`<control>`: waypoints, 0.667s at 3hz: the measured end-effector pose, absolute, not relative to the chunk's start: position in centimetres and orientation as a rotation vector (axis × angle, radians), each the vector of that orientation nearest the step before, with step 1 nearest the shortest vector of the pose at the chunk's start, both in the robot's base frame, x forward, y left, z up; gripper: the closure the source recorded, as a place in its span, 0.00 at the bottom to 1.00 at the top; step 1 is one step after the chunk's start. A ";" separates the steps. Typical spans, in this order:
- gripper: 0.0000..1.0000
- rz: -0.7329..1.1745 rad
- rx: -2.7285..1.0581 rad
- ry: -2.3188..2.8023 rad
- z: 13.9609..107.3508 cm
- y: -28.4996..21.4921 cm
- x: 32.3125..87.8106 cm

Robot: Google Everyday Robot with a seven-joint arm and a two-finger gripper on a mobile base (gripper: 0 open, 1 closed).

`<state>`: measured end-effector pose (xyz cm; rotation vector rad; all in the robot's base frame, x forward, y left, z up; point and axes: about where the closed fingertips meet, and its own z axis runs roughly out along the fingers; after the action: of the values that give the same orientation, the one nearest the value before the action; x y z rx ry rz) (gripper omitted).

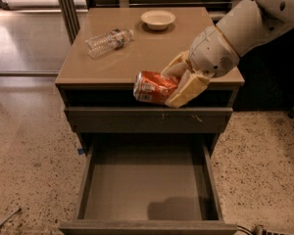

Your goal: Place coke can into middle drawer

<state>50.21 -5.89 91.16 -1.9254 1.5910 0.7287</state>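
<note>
The coke can, red-orange with white lettering, lies sideways in my gripper. The gripper is shut on it, its pale fingers clamped around the can's right end. Can and gripper hang in front of the cabinet's front edge, over the closed drawer front with small scratch marks. The middle drawer is pulled wide open below, with a plain grey floor and nothing in it. The arm's shadow falls on the floor near the drawer's front.
A clear plastic water bottle lies on its side on the cabinet top at the left. A pale shallow bowl stands at the back. Speckled floor surrounds the cabinet. A dark metal post stands behind at the left.
</note>
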 end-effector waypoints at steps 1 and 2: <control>1.00 0.768 -1.952 1.614 84.0 -6.3 48.1; 1.00 0.792 -2.004 1.646 78.0 -5.7 46.6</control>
<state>46.64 -5.69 78.03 -2.0043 1.6460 0.7917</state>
